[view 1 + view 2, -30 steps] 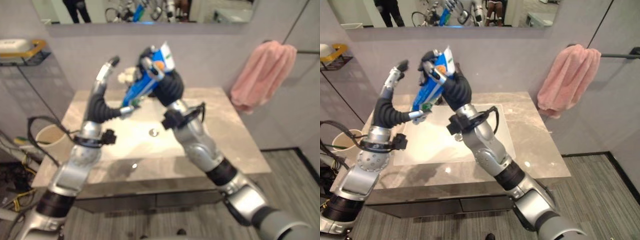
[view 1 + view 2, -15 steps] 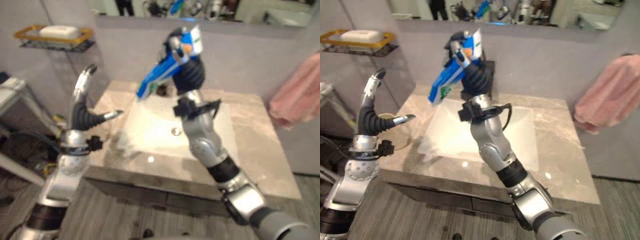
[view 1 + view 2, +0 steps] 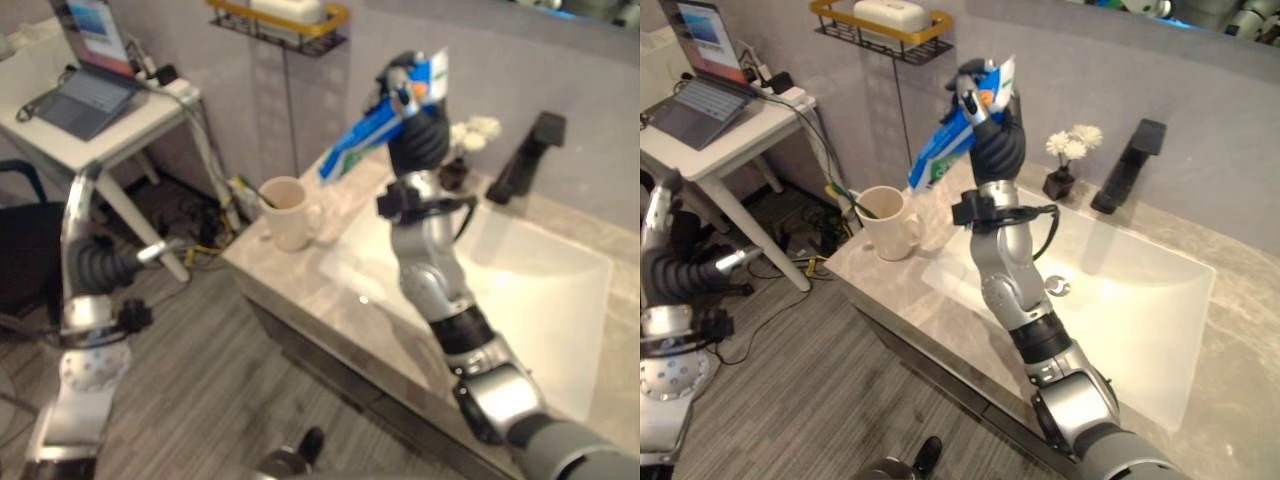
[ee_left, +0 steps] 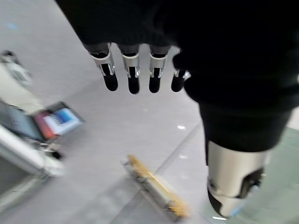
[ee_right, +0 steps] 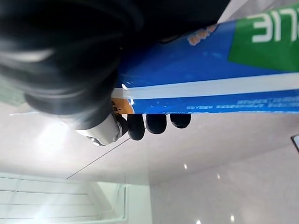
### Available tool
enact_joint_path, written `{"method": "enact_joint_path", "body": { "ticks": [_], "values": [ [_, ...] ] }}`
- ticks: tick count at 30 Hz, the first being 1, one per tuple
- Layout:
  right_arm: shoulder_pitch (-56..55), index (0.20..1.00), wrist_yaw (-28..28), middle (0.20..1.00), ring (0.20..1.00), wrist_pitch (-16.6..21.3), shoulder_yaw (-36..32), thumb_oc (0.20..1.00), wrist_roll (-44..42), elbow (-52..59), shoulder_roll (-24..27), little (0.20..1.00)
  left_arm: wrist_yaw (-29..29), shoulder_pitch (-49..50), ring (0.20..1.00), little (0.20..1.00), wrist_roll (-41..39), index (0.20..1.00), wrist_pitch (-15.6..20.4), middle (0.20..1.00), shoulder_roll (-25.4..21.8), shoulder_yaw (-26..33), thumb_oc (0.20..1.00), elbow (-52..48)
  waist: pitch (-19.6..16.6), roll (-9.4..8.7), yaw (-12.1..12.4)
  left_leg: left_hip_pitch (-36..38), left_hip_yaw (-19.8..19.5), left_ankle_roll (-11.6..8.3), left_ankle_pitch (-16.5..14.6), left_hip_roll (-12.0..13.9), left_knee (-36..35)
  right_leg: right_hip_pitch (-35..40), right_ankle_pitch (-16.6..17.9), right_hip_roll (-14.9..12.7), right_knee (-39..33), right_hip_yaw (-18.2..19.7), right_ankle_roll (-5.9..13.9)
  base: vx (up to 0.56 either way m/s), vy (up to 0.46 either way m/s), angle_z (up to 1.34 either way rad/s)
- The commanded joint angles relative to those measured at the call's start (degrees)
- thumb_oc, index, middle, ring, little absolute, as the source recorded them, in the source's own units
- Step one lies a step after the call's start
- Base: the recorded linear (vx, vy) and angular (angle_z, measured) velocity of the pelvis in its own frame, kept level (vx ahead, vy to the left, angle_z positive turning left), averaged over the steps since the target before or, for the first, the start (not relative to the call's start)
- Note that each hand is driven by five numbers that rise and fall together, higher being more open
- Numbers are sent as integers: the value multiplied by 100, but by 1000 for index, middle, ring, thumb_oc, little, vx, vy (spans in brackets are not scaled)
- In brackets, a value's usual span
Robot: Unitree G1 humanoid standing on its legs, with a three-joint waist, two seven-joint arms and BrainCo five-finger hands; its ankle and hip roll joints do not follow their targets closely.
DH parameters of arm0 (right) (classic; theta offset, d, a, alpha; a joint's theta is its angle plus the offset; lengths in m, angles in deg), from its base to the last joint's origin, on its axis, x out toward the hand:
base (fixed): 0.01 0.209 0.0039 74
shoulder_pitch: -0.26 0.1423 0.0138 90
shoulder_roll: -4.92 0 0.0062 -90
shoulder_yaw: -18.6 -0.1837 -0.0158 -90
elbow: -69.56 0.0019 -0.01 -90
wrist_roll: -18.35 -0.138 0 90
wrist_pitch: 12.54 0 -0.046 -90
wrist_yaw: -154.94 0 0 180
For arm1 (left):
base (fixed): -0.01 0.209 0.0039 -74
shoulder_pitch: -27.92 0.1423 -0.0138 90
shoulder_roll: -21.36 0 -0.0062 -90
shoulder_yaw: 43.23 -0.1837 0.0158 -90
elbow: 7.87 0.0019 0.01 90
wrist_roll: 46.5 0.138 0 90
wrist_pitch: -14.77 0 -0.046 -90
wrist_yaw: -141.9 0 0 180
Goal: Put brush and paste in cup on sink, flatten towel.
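Nearest, well clear of the sink on its left side: left hand raised over the floor, fingers straight and spread, thumb out sideways, holding nothing. Forearm upright, palm turned toward the counter.

Closer to the sink: right arm rising steeply from the counter's front edge, right hand lifted high above the sink's left rim, fingers curled tight round the paste. Paste a flat blue tube with a white stripe, green patch and orange mark; tilted, crimped white end up, lower end slanting down toward the cup.

Left of the sink, on the counter's corner: cup, cream, handle toward the sink, upright, with the brush standing inside, leaning out over the rim.

Behind the sink: black tap and a small vase of white flowers against the wall. Farther left of the sink: yellow wire shelf on the wall, and a white table with a laptop.
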Motion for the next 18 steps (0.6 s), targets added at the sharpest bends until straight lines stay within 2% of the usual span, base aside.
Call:
{"method": "enact_joint_path", "body": {
  "ticks": [1,2,3,10,13,18],
  "values": [
    [593,200,27,200,200,283,-164,200,337,234,66,200,57,58,1000,1000,-492,1000,217,1000,-408,241,1000,251,-152,-253,136,-73,187,-43,-305,166,51,654,-366,-411,-6,192,327,39,36,6],
    [605,200,61,200,200,239,-267,200,339,82,59,200,292,168,1000,1000,-1342,1000,288,1000,-342,417,1000,673,-132,-250,213,-87,178,-31,-305,140,51,646,-364,-418,-6,174,337,57,43,5],
    [613,200,41,200,200,240,-288,200,325,-48,-27,200,268,228,1000,1000,-1654,1000,217,1000,-226,493,1000,1146,-119,-271,269,-94,182,-22,-312,138,51,637,-373,-428,-6,171,333,57,42,2],
    [694,200,43,200,200,140,-283,200,544,-176,-23,200,470,360,1000,1000,-1750,1000,147,1000,-237,601,1000,1645,-88,-348,368,-117,199,-1,-337,127,51,613,-387,-424,-6,208,350,49,23,2],
    [728,200,-1,200,200,99,-193,200,543,-161,-61,200,630,288,1000,1000,-1978,1000,134,1000,-134,442,1000,1861,-40,-408,371,-117,211,17,-353,124,51,604,-395,-418,-6,233,352,46,20,0],
    [796,200,37,200,200,44,-63,200,842,-1,27,200,688,303,1000,1000,-1883,1000,65,1000,-95,304,1000,1829,-16,-450,343,-105,256,34,-386,123,51,582,-395,-405,-6,267,355,28,16,-2]
  ]
}}
